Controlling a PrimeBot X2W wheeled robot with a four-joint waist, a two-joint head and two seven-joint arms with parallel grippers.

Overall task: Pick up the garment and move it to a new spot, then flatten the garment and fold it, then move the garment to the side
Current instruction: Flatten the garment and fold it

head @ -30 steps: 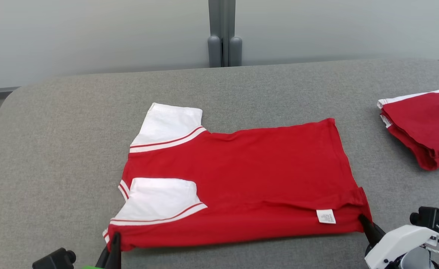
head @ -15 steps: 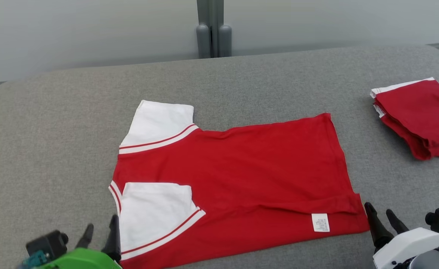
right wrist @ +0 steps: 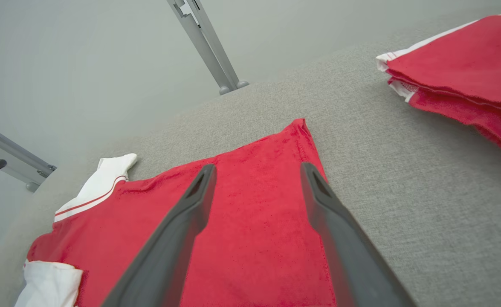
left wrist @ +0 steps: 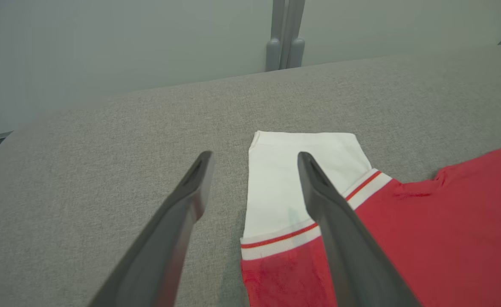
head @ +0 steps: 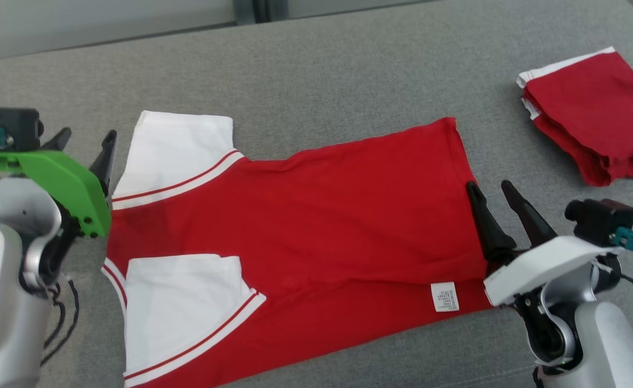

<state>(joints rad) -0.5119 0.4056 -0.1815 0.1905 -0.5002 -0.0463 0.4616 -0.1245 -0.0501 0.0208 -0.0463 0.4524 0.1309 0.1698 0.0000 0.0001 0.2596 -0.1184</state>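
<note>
I see red shirt (head: 316,215) w/ white sleeves folded flat mid table (head: 321,81), L claw (head: 89,133) released just beside its far sleeve (head: 179,153), R claw (head: 487,184) released over its hem side.

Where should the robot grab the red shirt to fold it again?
Probably by its hem, coming from the robot's right. The red shirt lies flat on the grey table, so only its thin edges can be pinched, and the open right gripper sits right at that edge. The open left gripper could take the far white sleeve from the left.
</note>
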